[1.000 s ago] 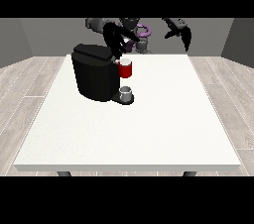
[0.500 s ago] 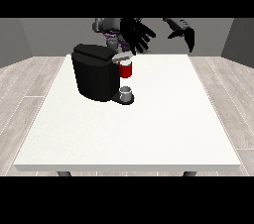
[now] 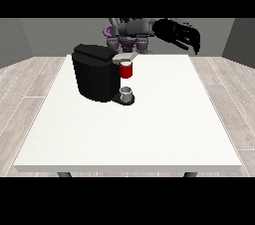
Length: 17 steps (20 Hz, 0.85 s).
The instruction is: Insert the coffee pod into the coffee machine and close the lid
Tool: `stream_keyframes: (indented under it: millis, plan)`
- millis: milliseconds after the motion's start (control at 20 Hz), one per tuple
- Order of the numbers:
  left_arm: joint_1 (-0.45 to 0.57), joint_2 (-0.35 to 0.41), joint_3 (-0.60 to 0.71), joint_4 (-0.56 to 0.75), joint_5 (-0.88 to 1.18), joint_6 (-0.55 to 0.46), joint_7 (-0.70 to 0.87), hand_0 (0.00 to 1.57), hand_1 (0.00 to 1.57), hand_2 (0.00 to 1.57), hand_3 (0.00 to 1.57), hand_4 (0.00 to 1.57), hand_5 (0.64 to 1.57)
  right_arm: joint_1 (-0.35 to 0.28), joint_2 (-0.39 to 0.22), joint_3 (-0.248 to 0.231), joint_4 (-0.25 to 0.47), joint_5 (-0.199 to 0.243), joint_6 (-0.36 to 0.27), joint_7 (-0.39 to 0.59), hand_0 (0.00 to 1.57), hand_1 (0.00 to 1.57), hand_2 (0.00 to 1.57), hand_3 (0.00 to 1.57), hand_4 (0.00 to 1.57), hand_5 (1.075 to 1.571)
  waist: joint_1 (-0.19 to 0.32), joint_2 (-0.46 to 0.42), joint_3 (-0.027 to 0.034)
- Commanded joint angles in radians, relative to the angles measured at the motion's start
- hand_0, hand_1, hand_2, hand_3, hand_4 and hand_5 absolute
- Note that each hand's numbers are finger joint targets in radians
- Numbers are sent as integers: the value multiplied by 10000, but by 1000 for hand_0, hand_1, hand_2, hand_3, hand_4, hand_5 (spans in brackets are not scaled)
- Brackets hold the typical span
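A: Front view: the coffee machine [image 3: 97, 77] stands in the upper left part of the table [image 3: 149, 134], its lid [image 3: 94, 53] lying low over the black body. A red thing at the machine [image 3: 126, 70] sits under the grey head, and a small grey thing [image 3: 127, 92] rests on the base below it. I cannot tell whether that is the pod.

B: And the hands?

A: One shows, the hand at the view's right [image 3: 182, 35], raised at the upper right of the frame, well apart from the machine. Its fingers look spread and hang down with nothing between them. The other hand does not show.

B: What could go wrong?

A: I judge any new reach is the risk. The hand has drawn away from the machine to the right, and a low sweep could knock the machine's head or nudge the grey thing off its base. Coming in from above seems safer.

B: Room to move?

A: Plenty. The table's lower half and right side lie open, and the machine is set back from the left edge.
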Motion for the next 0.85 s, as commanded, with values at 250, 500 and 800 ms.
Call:
stream_keyframes:
  millis: [250, 500, 800]
  plan:
    - [376, -58, -290, -314, -196, 15, -186, 0, 0, 0, 0, 258, 1571, -435, 936, 195, 1158, 86, -364, -1652, 0, 0, 0, 0, 0, 1571, -277, 10, -28]
    - [1317, -233, -349, -806, -32, 97, 253, 0, 0, 0, 0, 266, 1571, 185, 963, 59, 1465, -362, 271, -3039, 0, 0, 0, 0, 0, 1571, -665, -706, -22]
    - [2041, 518, 984, 542, 336, 107, -833, 0, 0, 0, 0, 266, 1571, 1728, 2951, 1630, 493, -309, 19, -3568, 0, 0, 0, 0, 259, 1571, -2271, -1634, -30]
